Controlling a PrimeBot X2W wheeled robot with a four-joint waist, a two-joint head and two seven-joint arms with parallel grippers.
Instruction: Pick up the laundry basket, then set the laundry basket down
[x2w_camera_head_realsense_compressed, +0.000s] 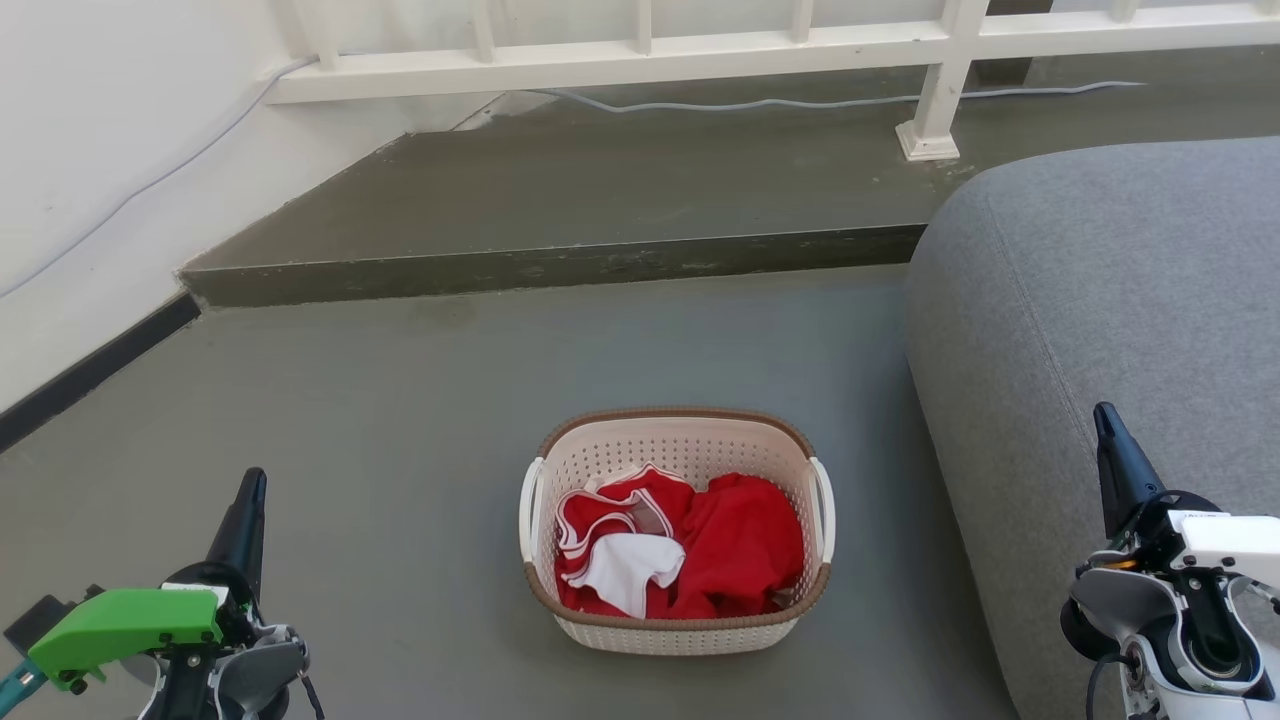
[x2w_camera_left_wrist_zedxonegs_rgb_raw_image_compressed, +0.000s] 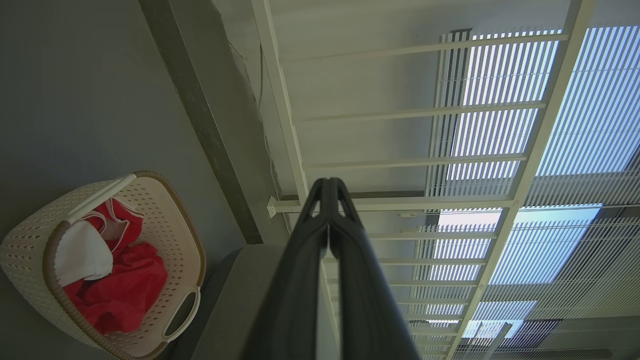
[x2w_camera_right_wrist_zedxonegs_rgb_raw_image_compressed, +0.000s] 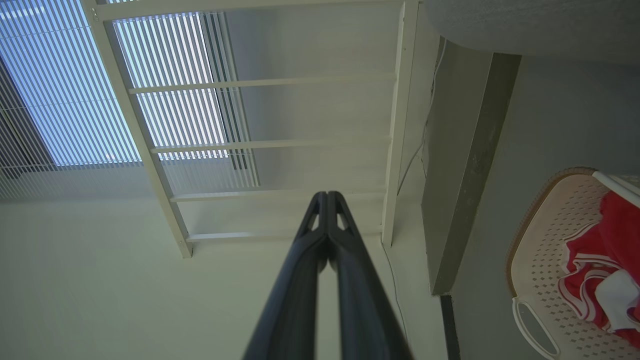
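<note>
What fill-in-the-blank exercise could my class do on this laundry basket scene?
The laundry basket stands on the ____.
It holds white and ____ clothes.
The left gripper and the right gripper are both ____.
The grey sofa is nearest the ____ gripper.
Missing words: floor, red, shut, right.

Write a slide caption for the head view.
Laundry basket of red clothes on the floor beside a sofa; left claw and right claw shut, not touching it.
</note>
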